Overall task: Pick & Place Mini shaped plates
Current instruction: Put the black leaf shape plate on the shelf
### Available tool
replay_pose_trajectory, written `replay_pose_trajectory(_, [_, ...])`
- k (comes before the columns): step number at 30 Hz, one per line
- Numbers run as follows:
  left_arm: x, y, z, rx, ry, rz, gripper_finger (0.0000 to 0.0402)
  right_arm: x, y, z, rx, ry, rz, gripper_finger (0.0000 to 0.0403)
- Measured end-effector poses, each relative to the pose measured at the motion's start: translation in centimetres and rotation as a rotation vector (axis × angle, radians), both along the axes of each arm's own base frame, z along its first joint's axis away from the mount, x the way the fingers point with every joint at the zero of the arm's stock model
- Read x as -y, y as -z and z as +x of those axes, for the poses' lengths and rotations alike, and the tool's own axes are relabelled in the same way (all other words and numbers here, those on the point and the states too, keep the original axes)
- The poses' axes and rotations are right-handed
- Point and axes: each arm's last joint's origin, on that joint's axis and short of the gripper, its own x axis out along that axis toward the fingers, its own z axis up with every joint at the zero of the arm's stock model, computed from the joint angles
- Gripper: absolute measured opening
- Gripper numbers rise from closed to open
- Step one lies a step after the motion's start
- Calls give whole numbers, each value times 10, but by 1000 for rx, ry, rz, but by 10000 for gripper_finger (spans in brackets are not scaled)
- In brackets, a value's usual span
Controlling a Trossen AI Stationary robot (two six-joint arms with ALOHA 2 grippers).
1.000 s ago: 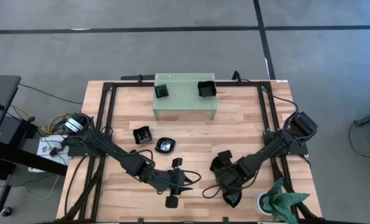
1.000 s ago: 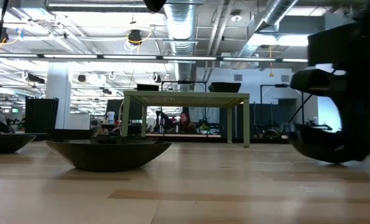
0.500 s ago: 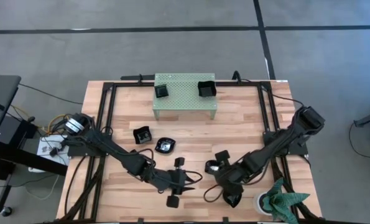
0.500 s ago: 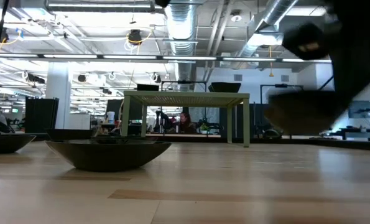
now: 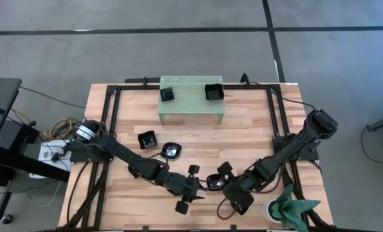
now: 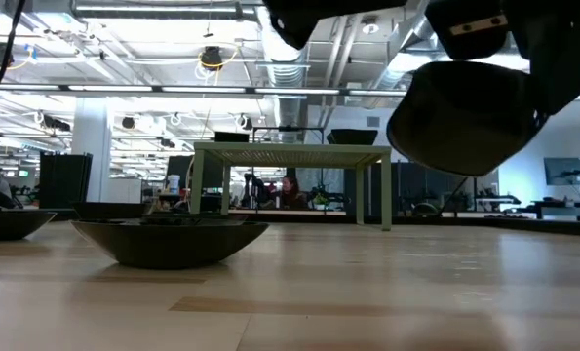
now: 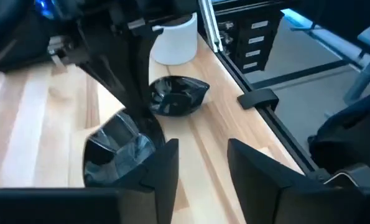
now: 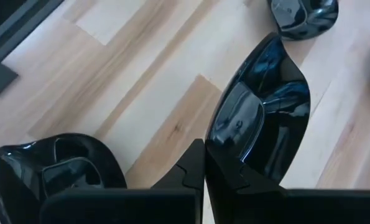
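A: Table [image 5: 255, 125], green stand [image 5: 191, 98] w/ two dishes on top?
B: Yep. Right gripper [image 8: 203, 163] clamps a glossy black dish [image 8: 262, 118] by its rim, lifted off the wood near front centre.
A: Left gripper [image 7: 200, 165]?
B: Fingers apart, holding nothing, just beside that dish.

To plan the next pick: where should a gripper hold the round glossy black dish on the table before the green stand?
Probably its rim, from above: the round glossy black dish sits upright, with low walls flaring outward, so one finger inside and one outside should pinch the edge.
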Motion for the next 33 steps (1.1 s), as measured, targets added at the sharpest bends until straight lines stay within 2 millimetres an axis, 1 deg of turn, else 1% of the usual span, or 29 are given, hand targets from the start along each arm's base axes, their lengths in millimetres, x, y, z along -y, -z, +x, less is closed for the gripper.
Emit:
replay_pose_trajectory(5, [-4,0,2,30,-31,79,170,-5,-3,3,61,-55,9,1])
replay_pose_trajectory(9, [-6,0,3,26,-39,84,180,-5,-5,7,98,-77,10,1])
replay_pose_trajectory(15, [1,3,-3,-9,-18,97,162,-3,-5,8,97,-72,7,1])
replay_pose_trajectory(21, [0,5,-4,-31,-35,85,141,-5,-7,9,116,-79,17,1])
replay_pose_trajectory(26, [-5,5,-1,-32,-52,87,136,-5,-8,10,131,-78,28,1])
replay_pose_trajectory(33, [-1,5,-3,-35,-28,80,135,-7,-10,12,156,-77,45,1])
